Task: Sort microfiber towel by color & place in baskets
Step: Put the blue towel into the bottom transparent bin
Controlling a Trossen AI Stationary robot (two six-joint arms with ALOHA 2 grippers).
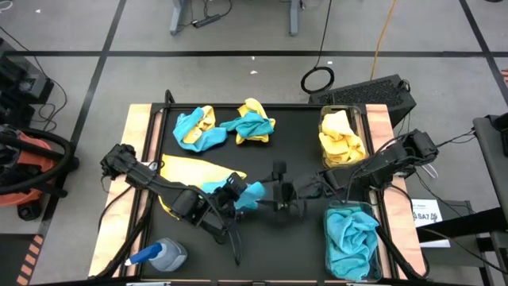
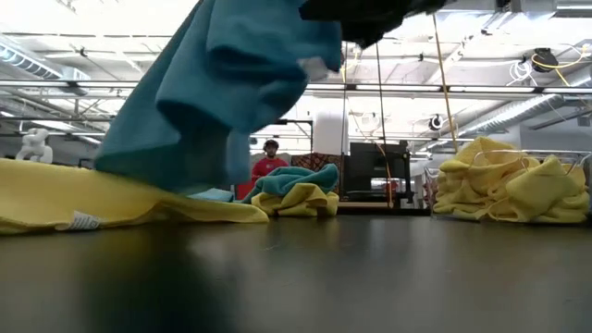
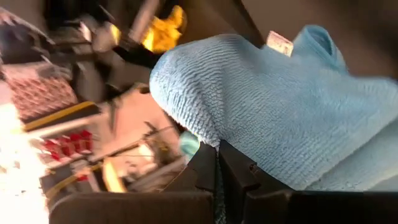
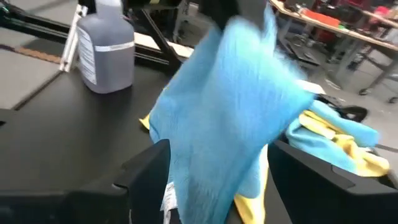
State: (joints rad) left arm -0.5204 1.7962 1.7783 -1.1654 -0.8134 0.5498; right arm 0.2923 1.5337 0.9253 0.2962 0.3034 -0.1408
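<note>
A teal-blue towel (image 1: 252, 193) (image 2: 222, 83) hangs at the table's middle from my shut left gripper (image 1: 236, 189) (image 3: 217, 152). Its lower end (image 2: 139, 171) seems to rest on a flat yellow towel (image 1: 194, 169) (image 2: 111, 203). My right gripper (image 1: 279, 191) (image 4: 217, 177) is open, with a finger on either side of the hanging towel (image 4: 230, 106). Two mixed yellow and teal heaps (image 1: 196, 127) (image 1: 252, 123) lie near the far edge. The far right basket (image 1: 361, 127) holds yellow towels; the near right basket (image 1: 327, 238) holds teal ones. My left gripper pinches a bunched upper fold of the teal towel (image 3: 214, 134) between its two fingers, coming from the table's left. The towel hangs slack below the fingers, its lower end down by the yellow towel. My right gripper stands around the towel; whether its fingers (image 4: 146, 174) touch it I cannot tell.
A blue-capped spray bottle (image 1: 163, 256) (image 4: 106, 50) stands near the table's near left corner. Bare black table top (image 1: 270, 246) lies between the bottle and the near basket. A person in red (image 2: 269, 162) shows in the room beyond the table.
</note>
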